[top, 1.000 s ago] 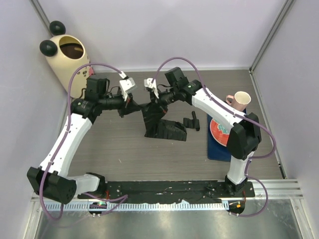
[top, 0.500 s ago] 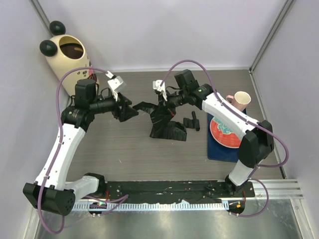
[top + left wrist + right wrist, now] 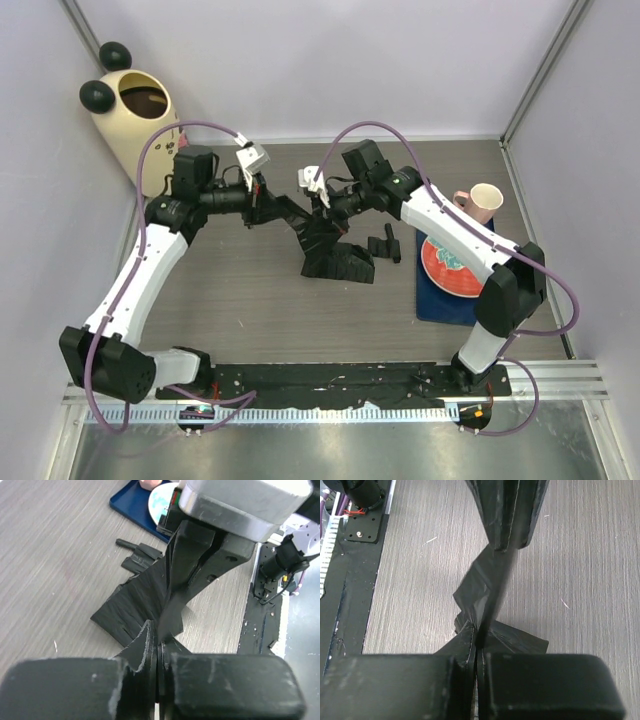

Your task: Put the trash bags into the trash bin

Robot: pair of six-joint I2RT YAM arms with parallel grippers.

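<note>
A black trash bag [image 3: 332, 252] hangs between my two grippers above the table's middle, its lower end resting on the wood. My left gripper [image 3: 268, 206] is shut on the bag's left end [image 3: 150, 645]. My right gripper [image 3: 318, 205] is shut on the bag's upper part [image 3: 480, 605]; the sheet is stretched taut between them. More folded black bag pieces [image 3: 388, 245] lie on the table to the right. The cream trash bin [image 3: 140, 125] with black ball ears stands at the far left corner, its brown inside open.
A navy tray [image 3: 437, 300] with a red-and-white plate [image 3: 452, 268] lies at the right. A pink mug stands behind it. White walls close in on the left and right.
My left gripper has moved right and back, towards the right gripper. The right gripper has shifted slightly left. The bag is now held by both.
</note>
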